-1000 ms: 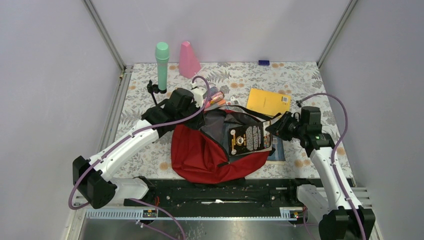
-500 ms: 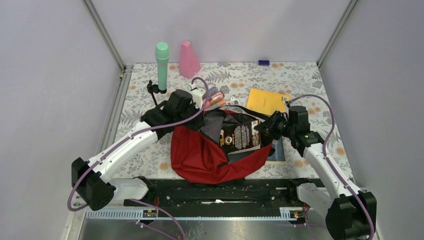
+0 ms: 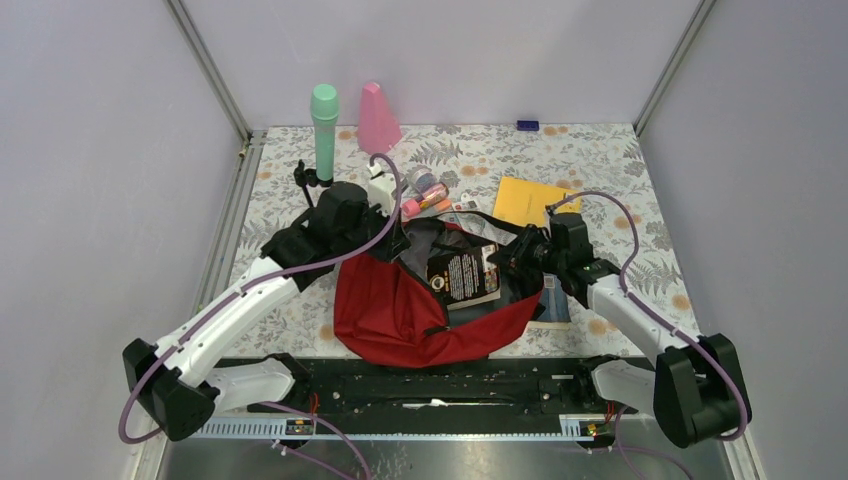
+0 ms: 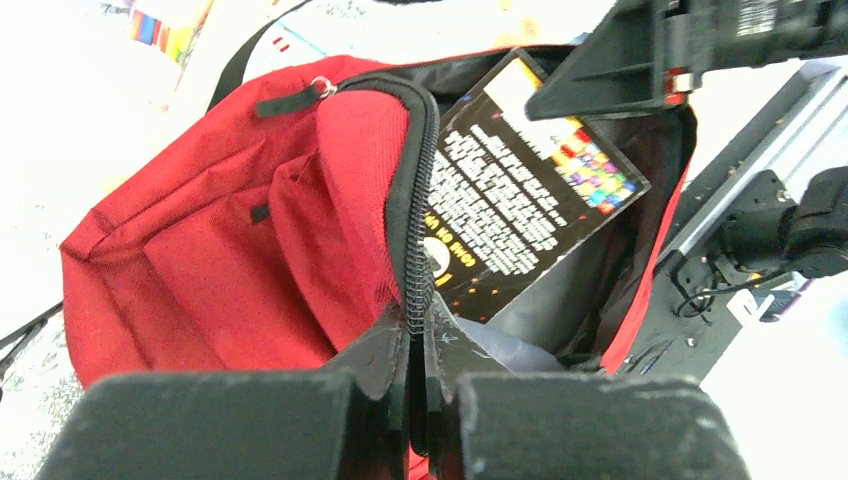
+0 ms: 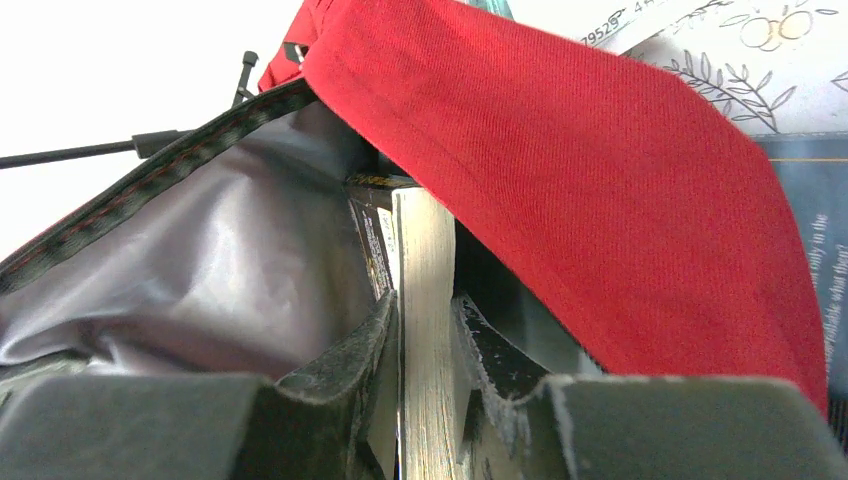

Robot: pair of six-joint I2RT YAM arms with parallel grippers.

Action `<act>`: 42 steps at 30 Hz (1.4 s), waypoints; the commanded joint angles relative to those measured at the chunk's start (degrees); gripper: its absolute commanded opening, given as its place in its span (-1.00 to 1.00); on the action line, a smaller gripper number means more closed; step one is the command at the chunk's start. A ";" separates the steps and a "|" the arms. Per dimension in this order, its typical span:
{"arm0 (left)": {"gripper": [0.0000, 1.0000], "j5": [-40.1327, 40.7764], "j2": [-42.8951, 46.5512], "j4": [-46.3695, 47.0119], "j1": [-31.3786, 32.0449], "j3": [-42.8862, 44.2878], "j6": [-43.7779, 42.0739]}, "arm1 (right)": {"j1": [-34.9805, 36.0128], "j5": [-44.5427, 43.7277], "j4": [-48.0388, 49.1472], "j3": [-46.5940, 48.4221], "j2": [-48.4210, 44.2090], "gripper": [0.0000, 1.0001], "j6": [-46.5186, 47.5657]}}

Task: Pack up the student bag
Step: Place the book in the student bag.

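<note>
L jaws pinched tight on zipper edge of student bag, mouth open. R jaws clamped black book, partly inside bag.

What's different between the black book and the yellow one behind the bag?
The black book has a dark cover crowded with print; the yellow book is plain apart from a small white label. The black book is tilted, partly inside the student bag, clamped in the right gripper; the yellow book lies flat on the table, untouched. Both are flat rectangles.
</note>
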State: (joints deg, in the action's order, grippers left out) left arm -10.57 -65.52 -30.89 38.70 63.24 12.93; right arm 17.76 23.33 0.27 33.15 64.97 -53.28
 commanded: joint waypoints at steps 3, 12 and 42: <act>-1.00 -5.29 3.04 7.23 -0.64 -0.74 -1.68 | 3.67 -0.91 7.94 1.38 4.64 -1.00 -1.03; -1.00 -6.65 3.17 8.66 -0.86 -1.89 -1.07 | 11.06 -5.23 13.41 2.61 10.23 -1.00 -4.30; -1.00 -0.47 13.81 10.41 -2.22 1.50 -6.04 | 14.70 -27.97 -16.20 7.15 -21.76 -1.00 0.25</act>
State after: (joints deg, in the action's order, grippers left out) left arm -12.16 -53.63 -27.35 36.99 59.94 8.67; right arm 32.21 -3.55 -15.88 36.29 45.84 -51.86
